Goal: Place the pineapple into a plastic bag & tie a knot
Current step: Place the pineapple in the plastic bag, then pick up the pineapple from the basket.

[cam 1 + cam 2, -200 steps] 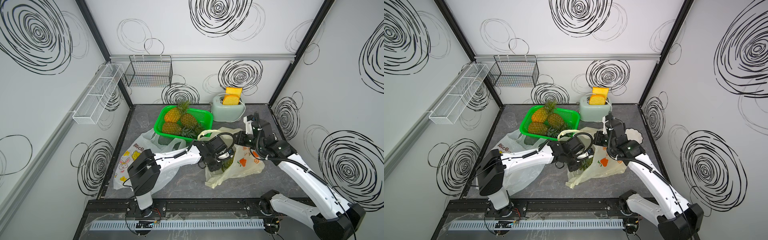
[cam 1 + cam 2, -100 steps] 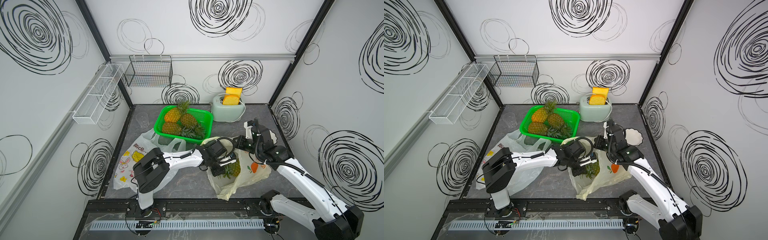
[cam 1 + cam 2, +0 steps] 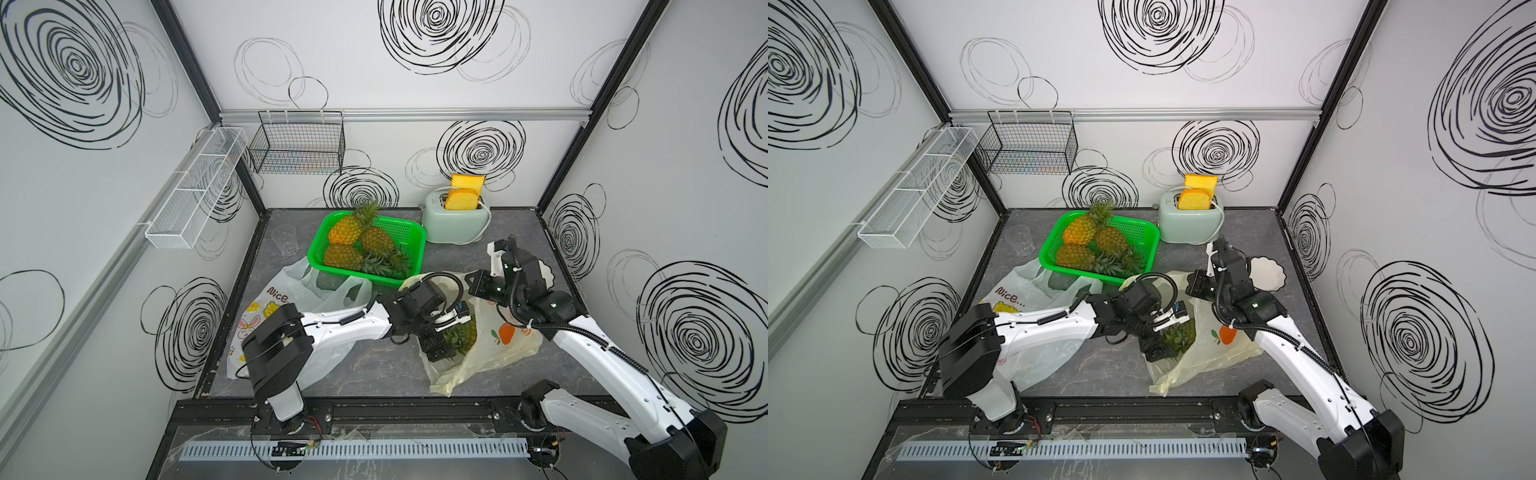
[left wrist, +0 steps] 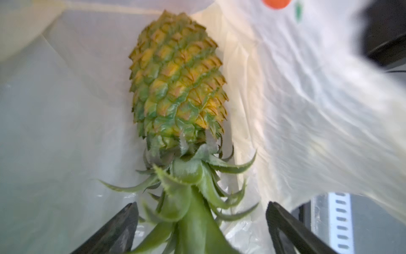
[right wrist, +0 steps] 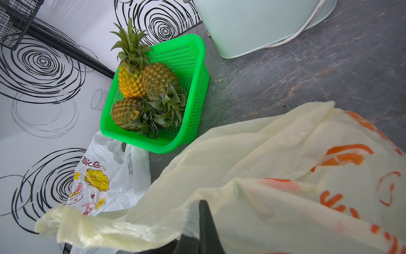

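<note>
A pineapple [image 4: 178, 77] lies inside the pale yellow plastic bag [image 3: 503, 353], body deep in the bag and green crown toward the mouth. It shows through the mouth in both top views [image 3: 1180, 336]. My left gripper [image 4: 201, 206] is open at the bag's mouth. Its dark fingers [image 4: 124, 226] stand wide on either side of the crown, apart from the leaves. My right gripper [image 5: 203, 204] is shut on the bag's upper rim [image 5: 219, 189] and holds the mouth up, just right of the left gripper [image 3: 446, 336].
A green basket [image 3: 401, 227] with three more pineapples sits behind the bag. A mint toaster [image 3: 455, 224] with bread stands at the back. A white printed bag [image 3: 291, 291] lies under the left arm, a clear cup [image 3: 285, 245] at back left, a white dish [image 3: 1266, 274] at right.
My left gripper has opened and let go of the pineapple's crown. The pineapple went down into the yellow bag, which shifted toward the table's front. The right gripper kept its hold on the rim.
</note>
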